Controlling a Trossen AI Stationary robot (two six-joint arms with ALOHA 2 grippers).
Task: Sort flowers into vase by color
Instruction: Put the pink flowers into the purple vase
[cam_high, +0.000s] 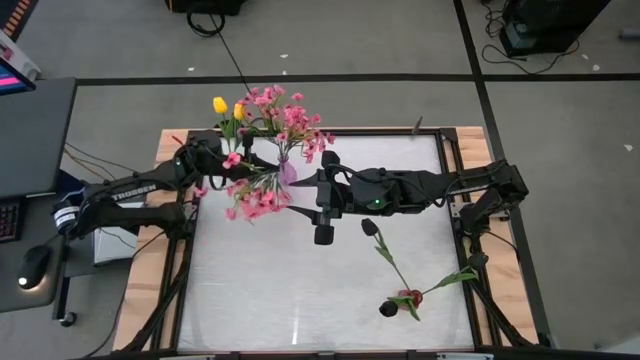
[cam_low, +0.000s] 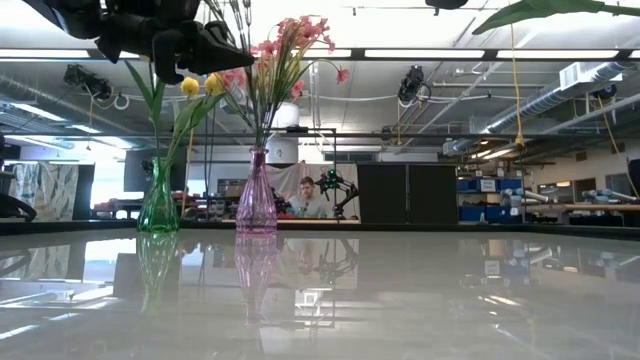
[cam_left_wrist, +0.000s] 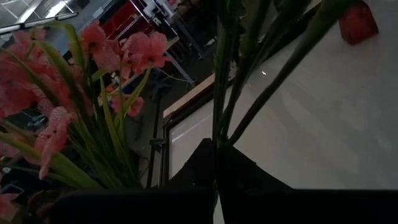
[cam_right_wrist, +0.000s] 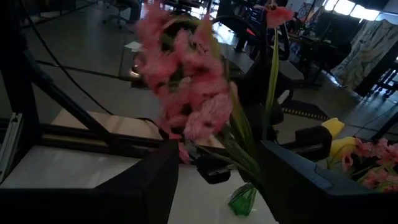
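We see the surface (cam_high: 300, 300). Left end effector (cam_high: 222, 160) at 10 o'clock, pressed together on pink sprays (cam_high: 255, 195). Right end effector (cam_high: 322, 205) spread, near the purple vase (cam_low: 256, 195). Green vase (cam_low: 158, 200) has yellow tulips (cam_high: 226, 107). Dark tulips (cam_high: 400, 290) stand at 4 o'clock.

Around the left gripper (cam_high: 232, 160) room is tight: the green vase (cam_low: 158, 200) and purple vase (cam_low: 256, 196) stand just beside it, pink sprays (cam_high: 285, 118) crowding above. The right gripper (cam_high: 318, 200) hangs close opposite. Nearer, the table (cam_high: 270, 300) is open but for dark tulips (cam_high: 400, 285) standing in a red vase at the right.
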